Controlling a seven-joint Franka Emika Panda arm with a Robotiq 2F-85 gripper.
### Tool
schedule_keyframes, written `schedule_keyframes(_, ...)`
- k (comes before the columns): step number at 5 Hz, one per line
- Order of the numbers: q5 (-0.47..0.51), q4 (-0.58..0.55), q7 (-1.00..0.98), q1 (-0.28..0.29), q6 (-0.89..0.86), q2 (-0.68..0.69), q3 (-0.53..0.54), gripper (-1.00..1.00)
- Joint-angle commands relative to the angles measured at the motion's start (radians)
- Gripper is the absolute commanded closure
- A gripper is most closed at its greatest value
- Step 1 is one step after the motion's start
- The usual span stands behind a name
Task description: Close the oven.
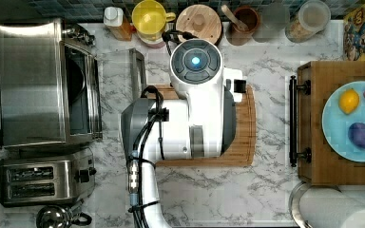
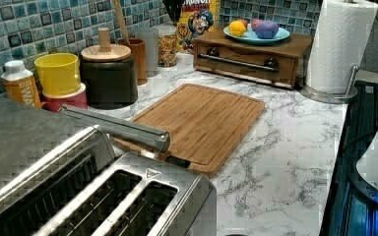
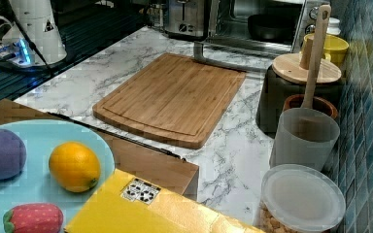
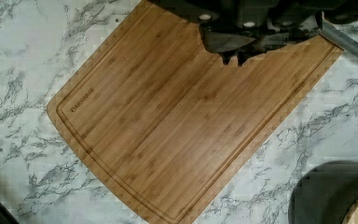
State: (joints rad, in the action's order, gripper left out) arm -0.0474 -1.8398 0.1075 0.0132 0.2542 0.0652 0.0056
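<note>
Oven point(image 1: 43, 83), boxy brushed-steel toaster type, at top view's left: glass drop-down door point(image 1: 116, 71) w/ long bar handle point(image 1: 137, 71) down flat, task not begun. My pincer point(image 4: 233, 58) over bamboo cutting board point(image 4: 186, 121); can't tell if parted.

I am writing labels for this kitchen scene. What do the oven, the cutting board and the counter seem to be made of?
The oven looks like brushed stainless steel: grey, faintly streaked, softly reflective; its lowered door seems to be glass, since the counter shows through it. The cutting board looks like bamboo or similar wood, with fine parallel strips. The counter looks like polished white marble with grey veins, possibly an imitation.
</note>
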Motion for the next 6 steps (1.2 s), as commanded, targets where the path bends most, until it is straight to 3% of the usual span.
schedule_keyframes(1,-0.001,-0.001,0.004,0.004,0.004,0.011,0.005,1.0)
schedule_keyframes(2,-0.026,-0.111,-0.033,0.005,0.169,-0.015,0.014,1.0)
schedule_keyframes(3,0.211,-0.112,-0.423,-0.058,0.223,0.017,-0.016,1.0)
schedule_keyframes(5,0.509,-0.016,-1.05,-0.109,0.16,0.13,-0.036,1.0)
schedule_keyframes(6,0.563,0.022,-1.215,-0.102,0.138,0.19,-0.011,1.0)
